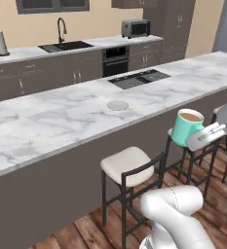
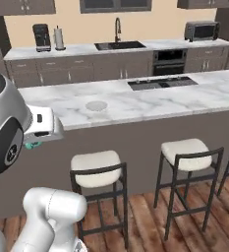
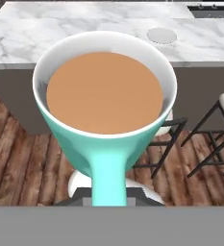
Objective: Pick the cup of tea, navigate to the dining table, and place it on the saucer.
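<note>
Gripper (image 1: 201, 137) closed on the handle of the cup of tea (image 1: 187, 126), holding it upright in the air in front of the dining table (image 1: 47, 121), above the level of its marble top. Bar stools (image 1: 129, 168) stand beneath and beside the cup. The saucer (image 1: 117, 105) lies bare on the marble, well apart from the cup.

From the hand view, the handle (image 3: 107, 175) points straight back toward the camera and brown tea fills the cup. From the right base view, the arm hides nearly all of the cup.
</note>
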